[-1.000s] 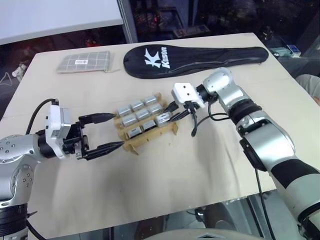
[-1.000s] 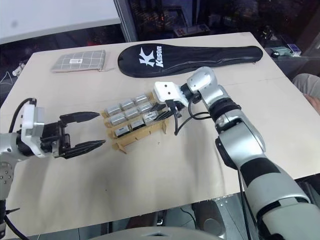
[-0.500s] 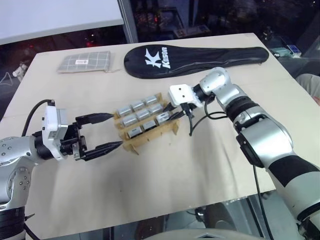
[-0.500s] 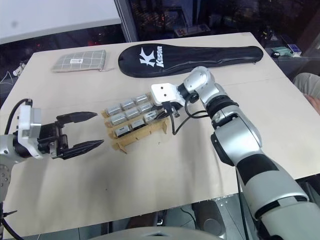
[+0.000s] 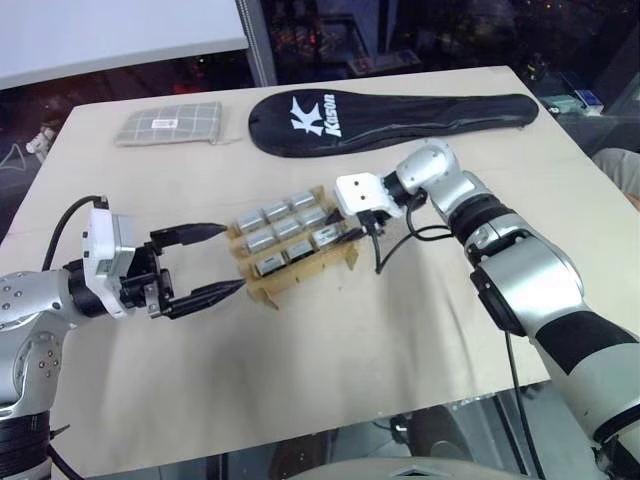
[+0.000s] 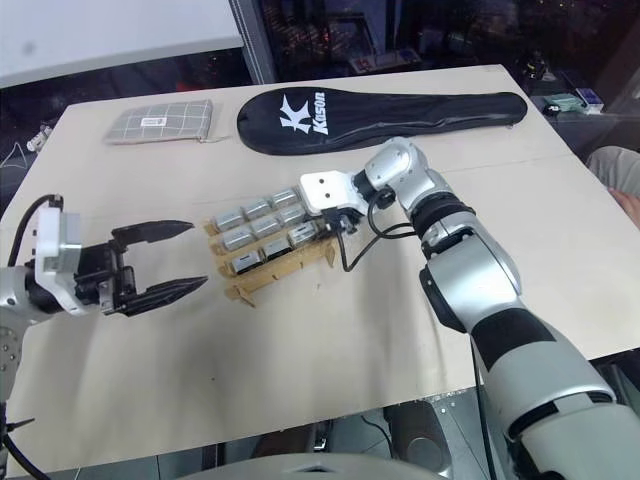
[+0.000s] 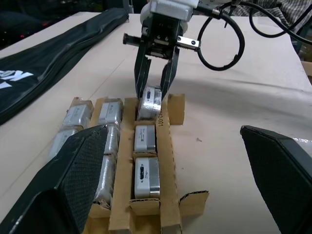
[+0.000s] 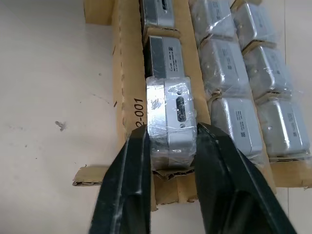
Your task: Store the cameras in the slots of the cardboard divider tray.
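1. The right gripper (image 7: pixel 155 83) has edged further over the cardboard divider tray (image 5: pixel 292 270) since a second ago; the left gripper (image 5: pixel 208 262) hasn't budged.
2. Tan corrugated strips form the tray's grid on the pale worktop (image 5: pixel 400 330), holding boxy silver cameras (image 5: pixel 280 228), some in shiny plastic wrap.
3. Right jaws straddle the corner-slot camera (image 8: pixel 170 122), slightly parted, one finger at each side; it stands tilted, connector face up.
4. Left jaws spread wide, holding nothing, beside the tray.

Right gripper (image 8: pixel 168 161) fingers cover both flanks of the end camera (image 8: pixel 170 117); contact indeterminate. Cardboard divider tray (image 8: pixel 127 97) cut off by frame edge in the right wrist view. Camera label print too small to read.
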Motion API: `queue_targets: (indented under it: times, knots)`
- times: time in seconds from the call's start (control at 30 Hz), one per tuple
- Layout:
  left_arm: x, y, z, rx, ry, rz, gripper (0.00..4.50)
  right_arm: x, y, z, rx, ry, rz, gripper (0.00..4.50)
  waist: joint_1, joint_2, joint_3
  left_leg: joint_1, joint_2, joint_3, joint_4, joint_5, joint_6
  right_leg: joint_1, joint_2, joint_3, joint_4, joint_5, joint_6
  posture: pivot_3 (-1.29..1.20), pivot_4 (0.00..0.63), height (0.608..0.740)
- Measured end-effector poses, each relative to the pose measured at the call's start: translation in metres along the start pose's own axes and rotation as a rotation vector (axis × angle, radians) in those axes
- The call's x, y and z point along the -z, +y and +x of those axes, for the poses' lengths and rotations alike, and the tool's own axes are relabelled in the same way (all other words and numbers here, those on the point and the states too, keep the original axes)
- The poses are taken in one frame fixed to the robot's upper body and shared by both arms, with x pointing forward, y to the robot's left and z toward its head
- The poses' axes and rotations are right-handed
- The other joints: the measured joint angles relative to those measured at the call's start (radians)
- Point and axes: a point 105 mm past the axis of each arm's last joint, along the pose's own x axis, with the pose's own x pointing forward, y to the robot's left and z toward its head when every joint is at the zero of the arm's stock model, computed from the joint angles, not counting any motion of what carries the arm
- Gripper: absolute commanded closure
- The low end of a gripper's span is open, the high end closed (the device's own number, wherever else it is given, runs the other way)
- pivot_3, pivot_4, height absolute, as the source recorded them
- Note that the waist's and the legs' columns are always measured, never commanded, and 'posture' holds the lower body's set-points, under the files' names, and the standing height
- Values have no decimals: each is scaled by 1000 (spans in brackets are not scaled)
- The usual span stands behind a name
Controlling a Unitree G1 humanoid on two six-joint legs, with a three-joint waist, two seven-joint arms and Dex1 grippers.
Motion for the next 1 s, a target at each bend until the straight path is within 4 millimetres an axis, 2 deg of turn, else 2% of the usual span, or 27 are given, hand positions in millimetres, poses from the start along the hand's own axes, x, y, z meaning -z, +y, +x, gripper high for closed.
queue_targets:
  times: [0.03,0.07,0.1,0.3,0.43,0.5,0.57,0.67,0.77,0.8,0.9,1.0]
  knots:
    - [0,0,0,0,0,0,0,-1,-1,-1,9,-10,2,1039,-1,0,0,0,0,0,0,0,0,0,0,0,0,0,0,0,150,740]
    - [0,0,0,0,0,0,0,-1,-2,-1,14,-15,4,815,-1,0,0,0,0,0,0,0,0,0,0,0,0,0,0,0,150,740]
    - [0,0,0,0,0,0,0,-2,-2,-2,18,-20,9,360,-1,0,0,0,0,0,0,0,0,0,0,0,0,0,0,0,150,740]
    - [-1,0,0,2,-7,0,0,-8,-6,-16,51,-107,37,360,-1,0,0,0,0,0,0,-1,1,0,0,0,0,0,0,0,150,740]
    - [-1,0,0,0,-10,-5,0,-17,-12,-40,100,-225,59,360,0,0,0,0,0,0,0,-1,2,0,0,0,0,0,0,0,150,740]
    - [0,-1,2,-13,-27,-9,0,-13,-9,-59,167,-290,84,360,5,-1,0,0,0,-2,0,-2,3,1,-1,-2,-1,0,0,0,150,740]
    - [3,-5,0,-29,-33,-28,0,4,9,-78,220,-342,167,360,13,-1,-1,-2,-1,-4,0,-2,3,1,-4,-3,-1,0,0,0,150,740]
    - [14,-12,-6,-67,-21,-77,0,37,55,-97,251,-381,365,360,16,0,0,-3,-2,-4,0,-2,3,0,-6,-3,-2,0,0,0,150,740]
    - [21,-23,-4,-96,-43,-111,0,54,102,-113,299,-434,540,360,18,0,0,-3,-1,-3,-1,-3,4,0,-8,-3,-3,0,0,0,150,740]
    - [22,-26,-3,-97,-46,-119,0,57,110,-115,311,-435,565,360,16,1,0,-2,-1,-3,-1,-3,4,0,-7,-3,-2,0,0,0,150,740]
    - [29,-46,5,-78,-67,-174,0,71,148,-128,406,-405,662,360,15,0,0,1,0,5,0,-3,5,3,-2,0,-2,-1,2,0,150,740]
    - [40,-56,12,-132,-94,-207,0,82,180,-130,512,-395,771,360,13,0,0,4,2,8,2,-2,5,6,1,2,-1,-3,5,0,150,740]
